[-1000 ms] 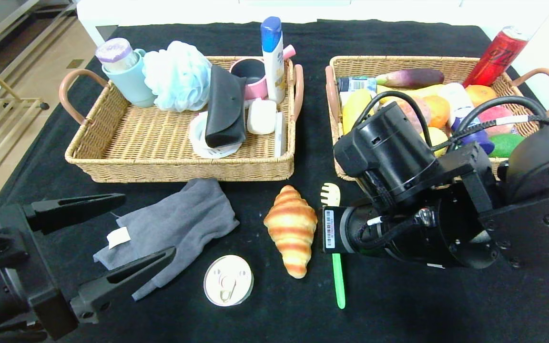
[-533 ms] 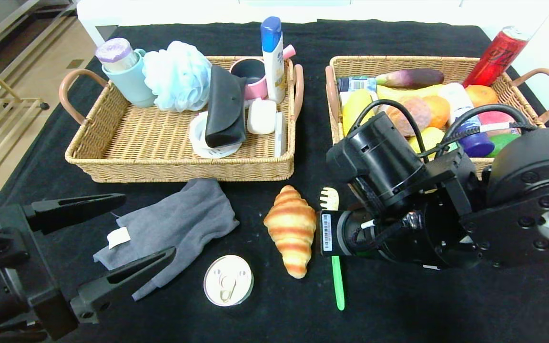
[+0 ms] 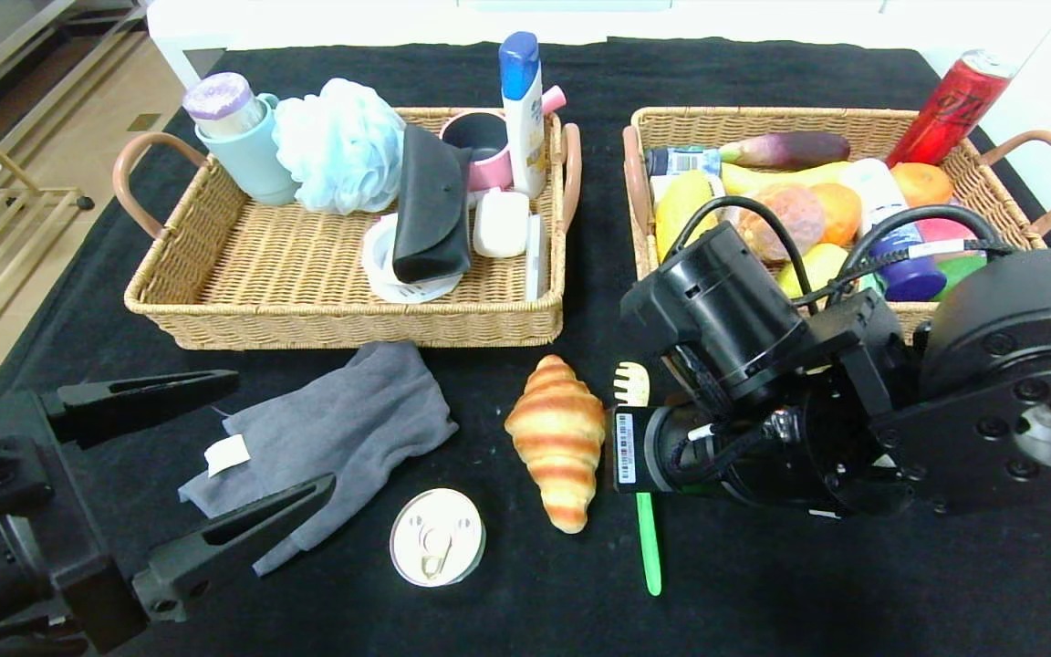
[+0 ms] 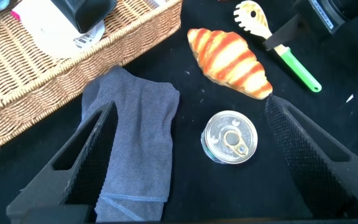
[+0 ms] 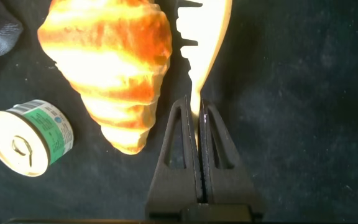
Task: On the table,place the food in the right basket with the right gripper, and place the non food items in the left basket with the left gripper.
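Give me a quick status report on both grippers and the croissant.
Left gripper open, over grey cloth. Right gripper shut, low beside croissant, above pasta fork. Croissant not in right basket.

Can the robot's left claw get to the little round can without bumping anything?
Probably yes. The left gripper hangs open near the can, which stands alone on the black cloth. The grey cloth lies beside it, and the croissant lies farther off, neither touching the can.

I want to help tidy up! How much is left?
Both baskets already hold lots. The right end effector, shut, is down by the croissant and green spork. The open left end effector hovers near the grey cloth. The can waits too.
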